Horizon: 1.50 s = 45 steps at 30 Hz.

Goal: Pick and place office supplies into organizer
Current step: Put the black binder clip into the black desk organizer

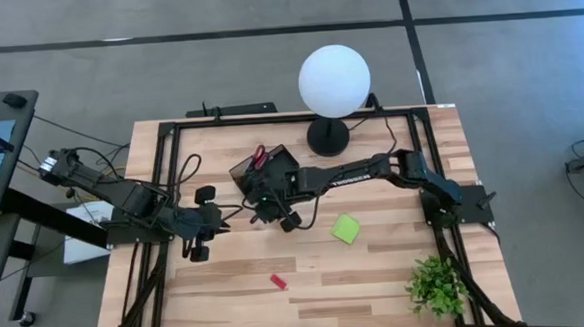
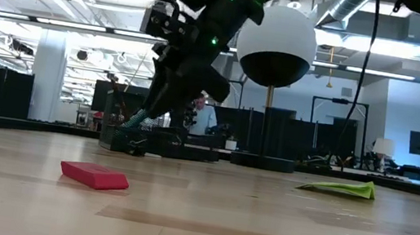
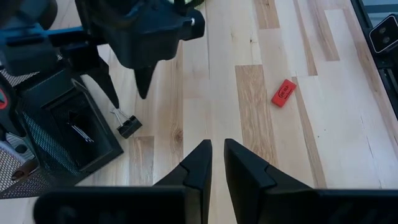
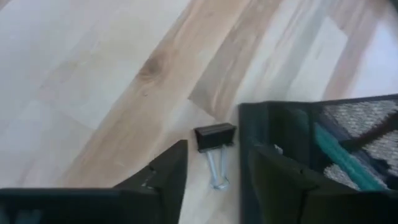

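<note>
The black mesh organizer [image 1: 262, 168] stands at the table's middle back and holds red-handled scissors [image 1: 260, 155] and a teal pen [image 4: 339, 158]. My right gripper [image 4: 214, 171] hangs open just in front of the organizer's near wall, fingers slanting down. A black binder clip [image 4: 214, 138] lies flat on the wood beyond its fingertips, beside the organizer [image 4: 323, 134]. My left gripper [image 3: 214, 155] waits to the left, shut and empty above bare wood. A lime-green sticky-note pad [image 1: 347, 229] and a small red piece [image 1: 278, 281] lie on the table.
A white globe lamp [image 1: 335, 78] on a round black base [image 1: 328, 138] stands to the right of the organizer. A small green plant [image 1: 437, 284] sits at the near right corner. Bare wood lies open along the near side around the red piece [image 3: 284, 92].
</note>
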Motion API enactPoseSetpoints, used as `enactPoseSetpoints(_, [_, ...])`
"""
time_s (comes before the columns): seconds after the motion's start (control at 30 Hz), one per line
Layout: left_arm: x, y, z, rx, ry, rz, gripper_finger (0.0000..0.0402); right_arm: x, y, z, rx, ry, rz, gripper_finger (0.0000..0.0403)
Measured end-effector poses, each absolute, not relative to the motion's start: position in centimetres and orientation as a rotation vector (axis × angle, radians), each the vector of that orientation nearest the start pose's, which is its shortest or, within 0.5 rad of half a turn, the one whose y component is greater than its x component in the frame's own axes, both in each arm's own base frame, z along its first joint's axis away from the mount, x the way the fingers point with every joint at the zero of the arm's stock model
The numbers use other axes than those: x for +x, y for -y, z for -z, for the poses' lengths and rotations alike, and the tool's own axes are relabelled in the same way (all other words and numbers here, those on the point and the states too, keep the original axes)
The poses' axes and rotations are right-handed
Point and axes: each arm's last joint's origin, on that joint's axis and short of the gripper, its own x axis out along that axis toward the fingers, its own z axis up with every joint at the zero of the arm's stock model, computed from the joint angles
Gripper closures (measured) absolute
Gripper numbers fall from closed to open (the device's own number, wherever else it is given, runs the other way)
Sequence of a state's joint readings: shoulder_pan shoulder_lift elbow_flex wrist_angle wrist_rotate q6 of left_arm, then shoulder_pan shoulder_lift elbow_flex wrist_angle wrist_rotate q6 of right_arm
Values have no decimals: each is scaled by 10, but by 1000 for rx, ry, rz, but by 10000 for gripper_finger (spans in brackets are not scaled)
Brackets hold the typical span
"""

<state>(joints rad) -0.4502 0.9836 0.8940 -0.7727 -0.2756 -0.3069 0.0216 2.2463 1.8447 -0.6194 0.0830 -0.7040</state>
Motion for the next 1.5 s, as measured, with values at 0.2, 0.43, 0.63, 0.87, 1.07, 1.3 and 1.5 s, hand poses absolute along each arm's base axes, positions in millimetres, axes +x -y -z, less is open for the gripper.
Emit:
enactPoseSetpoints(0.2, [170,74,-289,17,-819,38,363,483,-3,-175,-631,-966,-379,193])
enactPoseSetpoints(0.43, [170,74,-289,17,-819,38,363,482,-2,-163,-575,-906,-430,180])
enactPoseSetpoints(0.63, [170,74,-289,17,-819,38,363,485,7,-144,-516,-915,-468,183])
enactPoseSetpoints(0.87, [170,74,-288,17,-819,38,363,506,17,-127,-500,-914,-437,184])
enactPoseSetpoints(1.07, [170,74,-289,17,-819,39,363,511,23,-131,-508,-925,-423,184])
enactPoseSetpoints(1.3, [170,74,-288,17,-819,38,363,500,38,-128,-328,-1033,-437,184])
enactPoseSetpoints(1.5, [170,74,-289,17,-819,38,363,494,29,-127,-254,-1096,-465,184])
